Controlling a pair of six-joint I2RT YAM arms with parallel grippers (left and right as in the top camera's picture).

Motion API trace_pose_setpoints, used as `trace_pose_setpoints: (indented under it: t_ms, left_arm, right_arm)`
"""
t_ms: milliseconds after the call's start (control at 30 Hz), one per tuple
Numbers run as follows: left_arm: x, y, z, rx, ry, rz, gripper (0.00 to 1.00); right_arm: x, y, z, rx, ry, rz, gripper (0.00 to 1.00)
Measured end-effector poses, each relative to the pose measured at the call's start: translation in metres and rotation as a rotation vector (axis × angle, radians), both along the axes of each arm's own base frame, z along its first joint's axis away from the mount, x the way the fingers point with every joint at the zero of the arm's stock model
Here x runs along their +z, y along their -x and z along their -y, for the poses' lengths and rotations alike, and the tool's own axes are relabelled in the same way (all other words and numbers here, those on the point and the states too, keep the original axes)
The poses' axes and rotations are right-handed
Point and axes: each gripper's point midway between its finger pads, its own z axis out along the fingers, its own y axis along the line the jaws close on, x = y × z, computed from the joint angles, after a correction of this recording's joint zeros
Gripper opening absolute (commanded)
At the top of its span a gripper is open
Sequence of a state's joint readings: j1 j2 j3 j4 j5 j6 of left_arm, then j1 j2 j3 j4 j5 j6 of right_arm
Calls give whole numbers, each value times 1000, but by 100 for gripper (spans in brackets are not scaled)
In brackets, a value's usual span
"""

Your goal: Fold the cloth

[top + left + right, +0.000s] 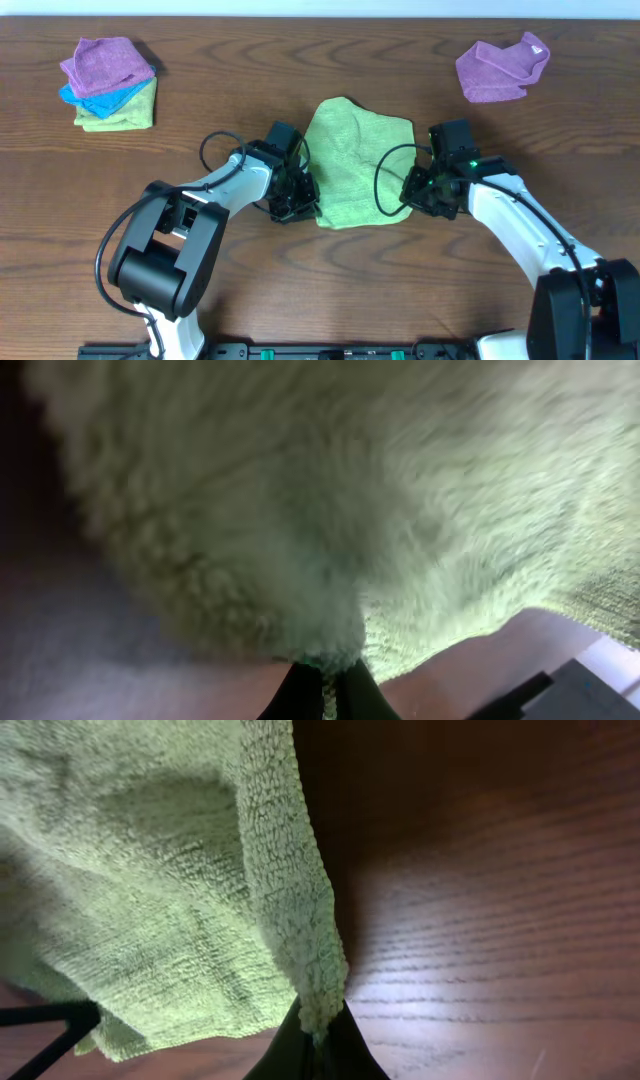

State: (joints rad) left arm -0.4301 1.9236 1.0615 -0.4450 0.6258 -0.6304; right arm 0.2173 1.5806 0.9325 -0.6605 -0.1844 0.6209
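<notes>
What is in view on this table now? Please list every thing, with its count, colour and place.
cloth: 1, lime green, table centre, rumpled, between the two arms
purple cloth: 1, purple, far right of the table, lying loose
cloth stack: 3 cloths, purple on top, blue in the middle, pale yellow-green lowest, far left of the table
table: 1, brown wood grain, under everything
left arm: 1, white and black, left of the cloth, jaws shut on the cloth's left edge
right arm: 1, white and black, right of the cloth, jaws shut on the cloth's right edge
</notes>
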Motion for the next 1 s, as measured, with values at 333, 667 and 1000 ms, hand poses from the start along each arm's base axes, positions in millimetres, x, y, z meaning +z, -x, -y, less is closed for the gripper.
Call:
trace_pose_setpoints:
  t_ms: [333, 667, 1000]
  left_arm:
    - [3, -49, -71, 170, 27, 54, 6]
    - [5, -61, -125, 262, 54, 52, 6]
    - [3, -26, -118, 210, 39, -78, 36]
  right_arm:
    - [27, -51, -31, 47, -143, 239, 1]
    - [19, -56, -33, 27, -162, 229, 1]
    - [17, -48, -42, 47, -167, 204, 1]
